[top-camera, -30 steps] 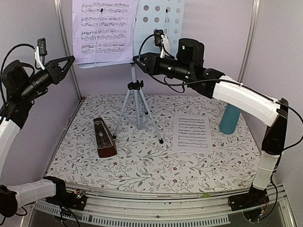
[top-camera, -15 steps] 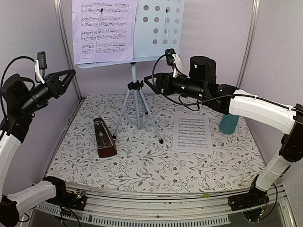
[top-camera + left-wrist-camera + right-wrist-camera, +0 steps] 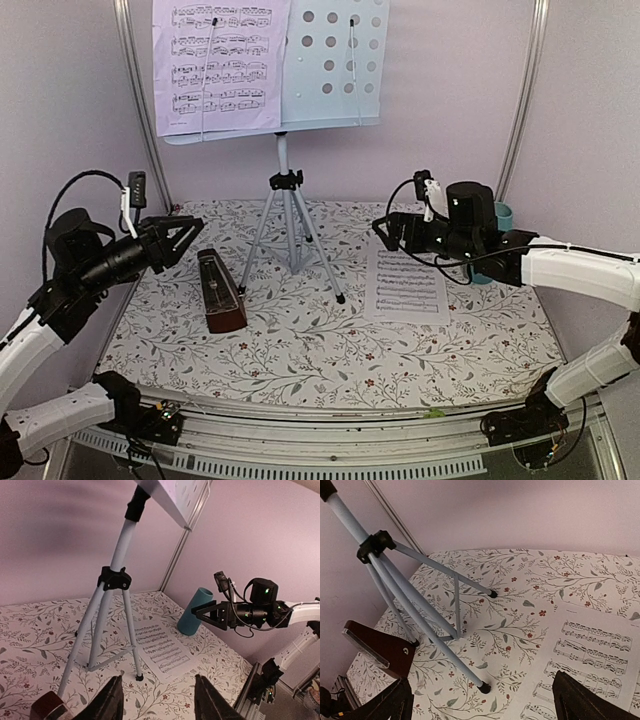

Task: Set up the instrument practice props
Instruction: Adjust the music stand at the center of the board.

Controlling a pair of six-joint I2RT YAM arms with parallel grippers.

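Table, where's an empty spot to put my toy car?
The front strip of the table, nearer than the metronome and the flat page, is bare. So is the gap between them, before the stand. Crowded: back right, by the cup and right gripper.

Top external camera: fixed high at the near edge, facing forward and down over the whole floral-patterned table. Left wrist camera: low, facing rightward across the table. Right wrist camera: low and close, facing leftward. All three share the silver tripod legs of the pale-blue perforated music stand and the flat white sheet-music page.
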